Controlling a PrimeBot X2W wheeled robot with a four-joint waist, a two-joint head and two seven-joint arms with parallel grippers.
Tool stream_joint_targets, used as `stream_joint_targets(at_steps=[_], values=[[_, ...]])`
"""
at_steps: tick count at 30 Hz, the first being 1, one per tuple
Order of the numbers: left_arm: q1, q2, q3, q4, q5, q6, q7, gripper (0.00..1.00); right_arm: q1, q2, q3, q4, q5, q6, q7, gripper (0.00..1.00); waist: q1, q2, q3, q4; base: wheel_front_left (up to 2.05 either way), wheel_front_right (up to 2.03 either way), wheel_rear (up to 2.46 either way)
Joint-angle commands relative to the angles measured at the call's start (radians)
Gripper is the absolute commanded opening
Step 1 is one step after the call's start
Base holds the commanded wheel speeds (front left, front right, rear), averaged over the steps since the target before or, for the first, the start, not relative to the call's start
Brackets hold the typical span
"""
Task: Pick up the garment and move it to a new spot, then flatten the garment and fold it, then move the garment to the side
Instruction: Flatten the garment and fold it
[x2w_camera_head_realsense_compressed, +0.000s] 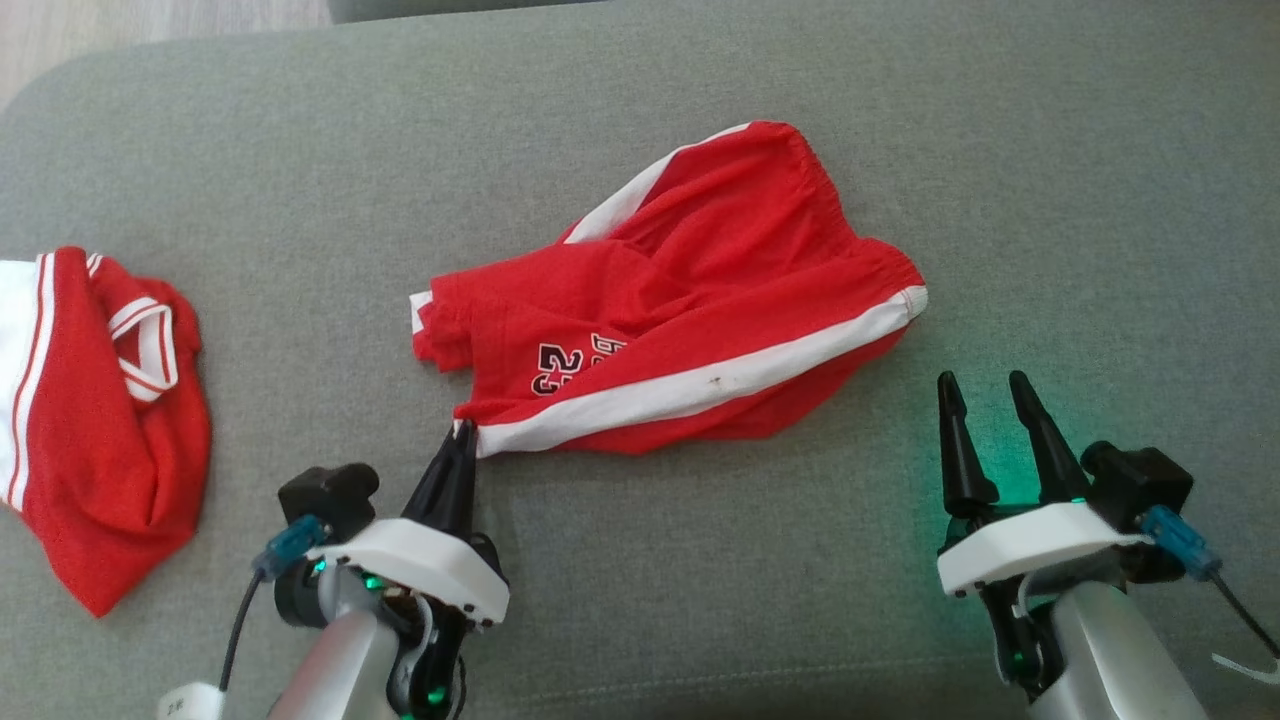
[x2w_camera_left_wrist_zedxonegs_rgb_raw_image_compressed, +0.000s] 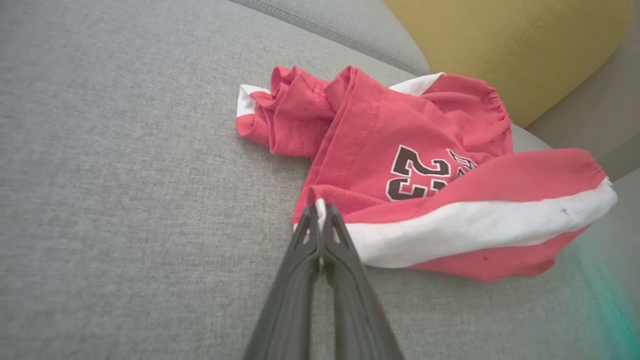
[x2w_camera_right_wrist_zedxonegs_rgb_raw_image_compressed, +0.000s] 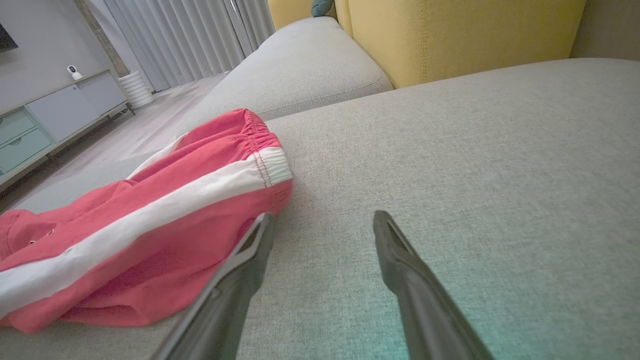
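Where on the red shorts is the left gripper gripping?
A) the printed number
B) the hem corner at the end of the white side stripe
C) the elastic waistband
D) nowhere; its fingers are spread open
B: the left gripper is pinched shut on the shorts at the corner where the white stripe ends.

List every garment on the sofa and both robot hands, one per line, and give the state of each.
Red shorts with white side stripe and printed number: crumpled, lying on the grey fabric sofa seat, one corner pinched.
Red top with white trim: bunched, lying apart at the left, untouched.
Left hand: shut on the shorts' near corner.
Right hand: open, holding nothing, beside the shorts' waistband end.
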Motion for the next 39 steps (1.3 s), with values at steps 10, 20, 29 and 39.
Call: stream_joint_targets(at_steps=[10,20,29,39], values=[[-0.039,0.003,0.035,-0.040,0.015,0.014,-0.012,0.00,-0.102,-0.025,0.021,-0.014,0.058,0.007,-0.014,1.00,0.0000,0.0000,0.013,0.010,0.00,0.00,0.00],[-0.042,0.003,0.019,-0.052,0.018,0.023,-0.012,0.00,-0.194,-0.086,0.161,0.077,0.178,0.007,-0.014,1.00,0.0000,0.0000,0.032,0.026,0.00,0.00,0.00],[-0.047,0.003,0.018,-0.053,0.022,0.027,-0.012,0.00,-0.252,-0.143,0.282,0.121,0.257,0.007,-0.014,1.00,0.0000,0.0000,0.047,0.037,0.00,0.00,0.00],[-0.056,0.003,0.017,-0.044,0.030,0.028,-0.012,0.00,-0.331,-0.229,0.451,0.151,0.353,0.007,-0.013,1.00,0.0000,0.0000,0.062,0.050,0.00,0.00,0.00]])
